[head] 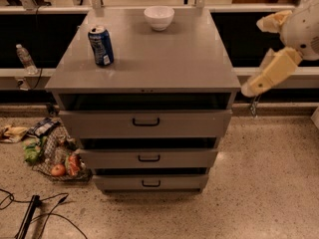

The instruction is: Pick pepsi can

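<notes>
Pepsi can (101,46) stands upright near the left edge of the worktop (164,68), well apart from the hand (254,56); the hand hangs off the right side, fingers spread wide, holding nothing; the reach should run leftward across bare grey surface; white bowl (159,18) sits at the back, off that line; water bottle (25,59) stands beyond the left edge.

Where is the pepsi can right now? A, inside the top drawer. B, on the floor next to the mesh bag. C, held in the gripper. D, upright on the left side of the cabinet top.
D: the pepsi can stands upright on the left part of the cabinet top, while the gripper hangs off the cabinet's right side, well apart from it.
</notes>
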Tool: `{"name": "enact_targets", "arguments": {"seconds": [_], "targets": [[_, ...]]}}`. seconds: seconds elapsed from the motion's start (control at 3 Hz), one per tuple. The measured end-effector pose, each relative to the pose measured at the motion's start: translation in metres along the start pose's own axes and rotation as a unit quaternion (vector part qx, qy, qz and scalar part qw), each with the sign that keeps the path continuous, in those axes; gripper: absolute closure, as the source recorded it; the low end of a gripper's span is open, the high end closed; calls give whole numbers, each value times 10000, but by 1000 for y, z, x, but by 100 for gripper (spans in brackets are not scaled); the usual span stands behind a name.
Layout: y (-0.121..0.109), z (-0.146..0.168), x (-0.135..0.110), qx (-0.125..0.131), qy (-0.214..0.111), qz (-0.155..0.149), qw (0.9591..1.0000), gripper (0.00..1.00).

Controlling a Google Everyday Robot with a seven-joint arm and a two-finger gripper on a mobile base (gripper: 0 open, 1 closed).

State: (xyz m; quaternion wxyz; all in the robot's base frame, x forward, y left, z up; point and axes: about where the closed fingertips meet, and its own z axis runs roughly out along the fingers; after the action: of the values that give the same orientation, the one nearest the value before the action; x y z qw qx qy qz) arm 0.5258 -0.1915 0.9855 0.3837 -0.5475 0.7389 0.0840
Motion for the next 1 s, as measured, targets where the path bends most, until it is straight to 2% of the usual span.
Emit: {"name": "enact_targets", "arguments": {"seconds": [0.33, 0.67, 1.0], "targets": [[-48, 35, -50, -168, -1305, 177, 9911, 0], [-81, 97, -102, -753, -2146, 397, 9730, 0], [-97, 152, -164, -1062, -2448, 427, 9628, 0]]}}
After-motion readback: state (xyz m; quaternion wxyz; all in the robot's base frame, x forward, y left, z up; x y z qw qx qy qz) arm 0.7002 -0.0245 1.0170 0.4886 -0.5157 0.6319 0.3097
